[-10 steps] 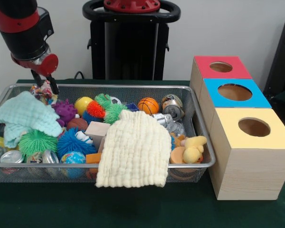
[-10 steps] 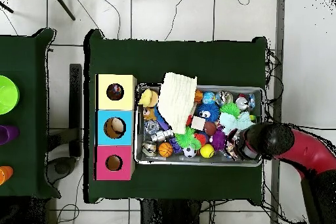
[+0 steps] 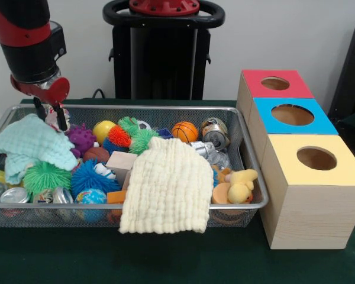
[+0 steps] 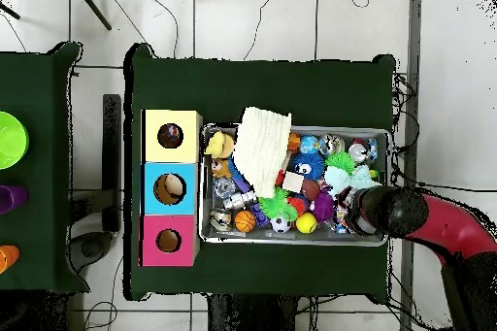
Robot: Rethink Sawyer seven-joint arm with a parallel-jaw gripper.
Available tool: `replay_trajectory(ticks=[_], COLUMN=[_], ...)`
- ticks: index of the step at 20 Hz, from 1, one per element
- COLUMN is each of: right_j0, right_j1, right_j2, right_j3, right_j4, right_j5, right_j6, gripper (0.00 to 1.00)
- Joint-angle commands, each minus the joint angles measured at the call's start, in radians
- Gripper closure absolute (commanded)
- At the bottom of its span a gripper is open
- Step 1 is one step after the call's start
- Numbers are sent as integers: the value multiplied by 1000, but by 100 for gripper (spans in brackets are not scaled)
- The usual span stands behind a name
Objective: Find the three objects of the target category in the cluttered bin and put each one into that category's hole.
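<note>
— Right under the gripper, lying in the bin's corner: one printed fabric piece. Clamping it or only straddling it, impossible telling.
— Needing a long carry, then, to the yellow-topped hole, well away past the bin's opposite end. Overhead, hiding both beneath the arm; showing only from the front.

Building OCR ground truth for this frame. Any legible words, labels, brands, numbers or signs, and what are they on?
No text can be read in either view.
The cans in the wire basket carry printed labels, too small and blurred to read.
The globe-print ball: print only, no legible lettering.
The yellow-topped box, blue-topped box and red-topped box bear no markings.
The end effector shows no label.
</note>
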Motion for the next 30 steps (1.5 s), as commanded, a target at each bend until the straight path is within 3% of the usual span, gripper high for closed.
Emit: replay_trajectory(ticks=[1,9,30], right_j0=[-42,-47,-15], right_j1=[37,42,45], right_j2=[2,-1,-46], right_j3=[103,97,95], right_j4=[-101,-117,-26], right_j5=[-151,-150,24], right_j6=[-77,-105,-29], gripper=[0,0,0])
